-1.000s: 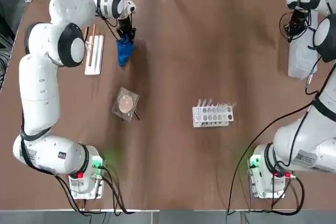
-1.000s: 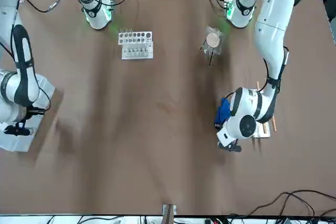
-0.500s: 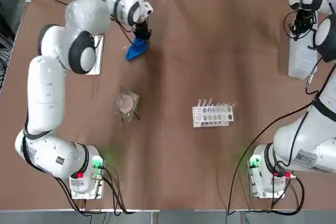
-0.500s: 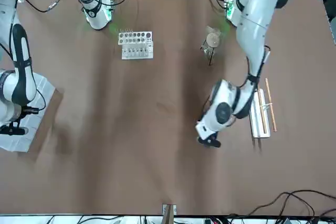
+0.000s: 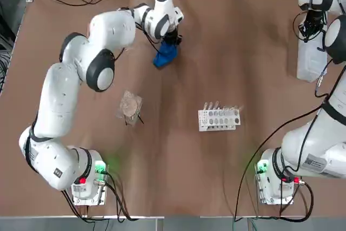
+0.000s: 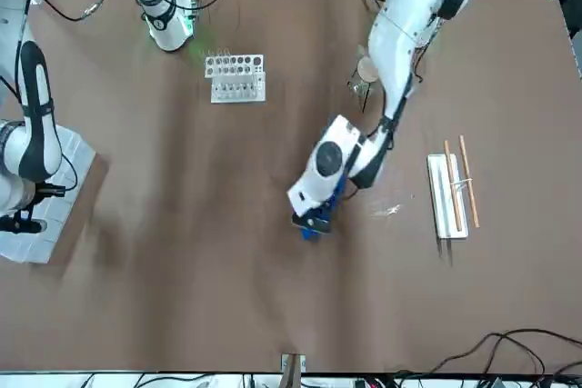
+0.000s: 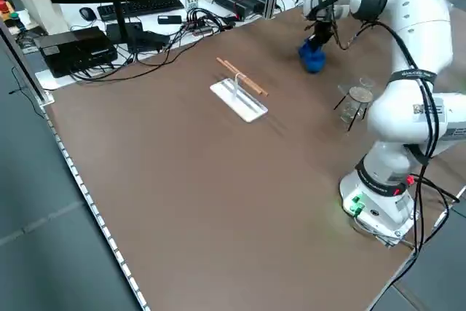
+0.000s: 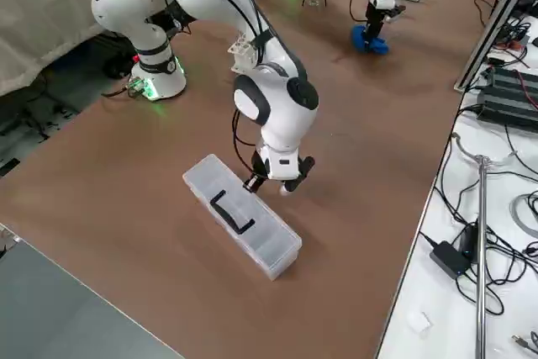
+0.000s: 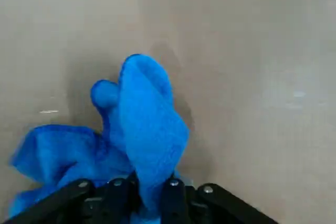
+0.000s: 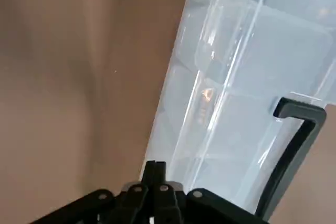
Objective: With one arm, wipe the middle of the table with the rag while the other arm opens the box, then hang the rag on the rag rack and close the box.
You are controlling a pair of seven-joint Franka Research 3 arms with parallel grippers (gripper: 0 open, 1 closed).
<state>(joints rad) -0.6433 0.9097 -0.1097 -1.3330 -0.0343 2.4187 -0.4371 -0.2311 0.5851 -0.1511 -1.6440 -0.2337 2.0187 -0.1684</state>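
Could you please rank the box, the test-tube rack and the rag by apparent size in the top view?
1. The box, though the right arm hides part of it.
2. The test-tube rack.
3. The rag, bunched up.

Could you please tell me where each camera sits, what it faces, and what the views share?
Top: overhead; both arms, rag.
Front: across the table; left gripper.
Left side: raised; rag rack, left arm.
Right side: raised; right gripper, box.
Left wrist: fingers pinching rag.
Right wrist: shut fingers at box edge.
Shared: top, front and both side views show the rag.
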